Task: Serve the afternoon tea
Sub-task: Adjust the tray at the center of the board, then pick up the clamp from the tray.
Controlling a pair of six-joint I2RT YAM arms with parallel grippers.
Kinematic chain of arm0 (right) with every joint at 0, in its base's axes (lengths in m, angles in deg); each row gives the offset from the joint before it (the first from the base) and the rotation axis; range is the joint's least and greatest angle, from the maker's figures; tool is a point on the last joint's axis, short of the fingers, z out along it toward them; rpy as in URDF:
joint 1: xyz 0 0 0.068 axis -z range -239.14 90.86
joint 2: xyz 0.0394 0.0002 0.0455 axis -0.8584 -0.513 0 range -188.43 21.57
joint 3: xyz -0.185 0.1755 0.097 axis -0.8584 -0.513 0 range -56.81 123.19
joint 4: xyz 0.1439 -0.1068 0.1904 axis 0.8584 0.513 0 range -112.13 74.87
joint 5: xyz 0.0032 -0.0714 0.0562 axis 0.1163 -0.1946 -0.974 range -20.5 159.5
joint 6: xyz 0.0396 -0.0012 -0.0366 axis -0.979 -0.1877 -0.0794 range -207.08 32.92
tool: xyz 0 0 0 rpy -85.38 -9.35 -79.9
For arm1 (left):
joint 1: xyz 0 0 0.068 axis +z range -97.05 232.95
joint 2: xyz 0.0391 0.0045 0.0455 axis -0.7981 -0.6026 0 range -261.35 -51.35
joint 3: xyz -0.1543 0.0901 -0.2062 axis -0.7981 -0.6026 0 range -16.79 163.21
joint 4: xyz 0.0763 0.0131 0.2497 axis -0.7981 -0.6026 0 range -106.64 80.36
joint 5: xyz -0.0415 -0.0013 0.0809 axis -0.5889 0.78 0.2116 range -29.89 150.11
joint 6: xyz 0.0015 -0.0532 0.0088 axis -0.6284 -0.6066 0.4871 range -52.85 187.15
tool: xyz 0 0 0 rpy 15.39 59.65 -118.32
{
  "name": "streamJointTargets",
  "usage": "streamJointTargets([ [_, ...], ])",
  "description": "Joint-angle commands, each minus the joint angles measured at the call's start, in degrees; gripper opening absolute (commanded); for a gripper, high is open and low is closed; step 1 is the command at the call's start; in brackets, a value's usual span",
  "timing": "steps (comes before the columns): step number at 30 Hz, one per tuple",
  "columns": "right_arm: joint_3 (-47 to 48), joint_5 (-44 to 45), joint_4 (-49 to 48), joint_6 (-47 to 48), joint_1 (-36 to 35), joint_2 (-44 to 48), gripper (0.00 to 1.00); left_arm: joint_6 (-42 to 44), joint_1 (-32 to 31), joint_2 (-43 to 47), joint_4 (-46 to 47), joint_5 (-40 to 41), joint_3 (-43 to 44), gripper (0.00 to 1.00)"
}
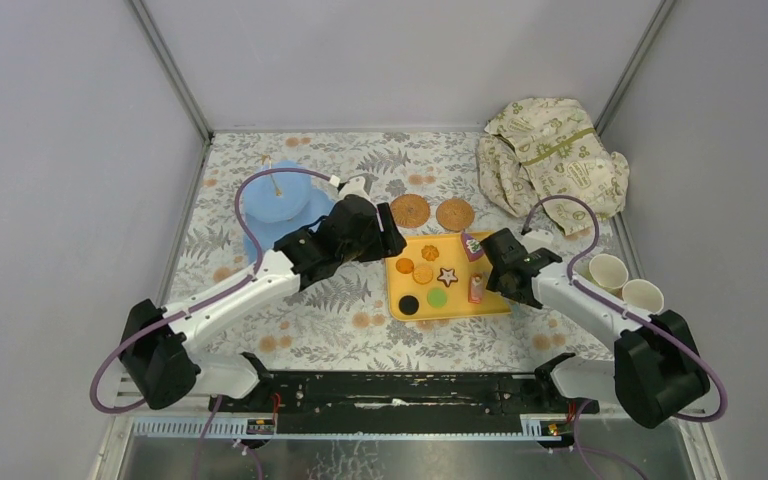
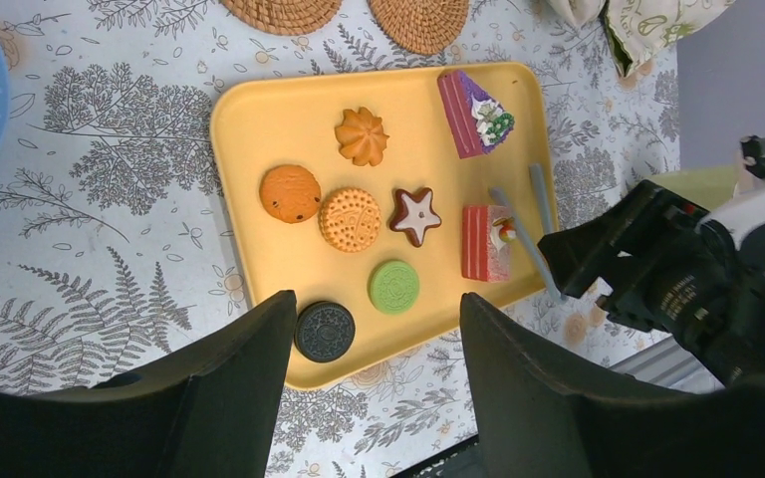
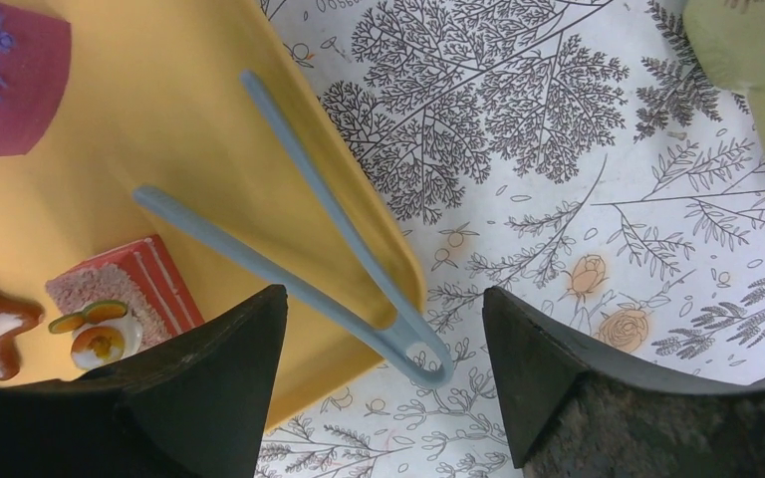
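The light-blue stand (image 1: 280,200) stands at the back left. Two woven coasters (image 1: 410,210) (image 1: 455,214) lie behind the yellow tray (image 1: 392,290). Toy pastries fill the tray, among them a black biscuit (image 2: 324,331), a green one (image 2: 393,287), a star (image 2: 415,215) and a red cake slice (image 2: 483,242). My left gripper (image 2: 377,304) hovers open over the tray's back left corner, holding nothing. My right gripper (image 3: 382,296) is open, and the loop end of the blue-grey tongs (image 3: 428,363) lies between its fingers, untouched. Two pale cups (image 1: 608,270) (image 1: 643,295) stand at the right.
A cream cloth with green print (image 1: 550,160) is bunched at the back right. The tongs' loop overhangs the tray's right rim (image 3: 398,269). One cup (image 3: 747,40) shows just right of my right gripper. Grey walls enclose the floral tablecloth.
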Motion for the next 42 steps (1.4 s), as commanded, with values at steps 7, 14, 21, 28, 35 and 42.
streamJointTargets([
  [7,2.15,-0.78,-3.94,-0.56,2.58,-4.23,0.75,2.61,-0.19,3.85,2.79,-1.36,-0.05,0.69],
  [14,1.40,-1.39,-5.68,-0.12,3.99,-6.18,0.73,3.39,-0.04,3.92,2.75,-1.50,-0.12,0.69],
  [21,0.90,-2.08,-6.81,0.04,5.26,-7.39,0.63,3.67,0.03,3.93,3.05,-1.45,-0.53,0.69],
  [28,-0.66,-2.97,-8.81,-0.23,5.67,-8.25,0.52,3.87,0.55,3.95,2.87,-1.79,-0.91,0.69],
  [35,-1.55,-5.48,-9.62,-0.39,5.64,-8.21,0.36,3.79,0.69,4.01,2.85,-1.60,-1.12,0.69],
  [42,-1.89,-5.59,-9.19,-0.14,5.68,-7.10,0.22,3.72,0.82,4.04,2.53,-1.33,-0.87,0.69],
])
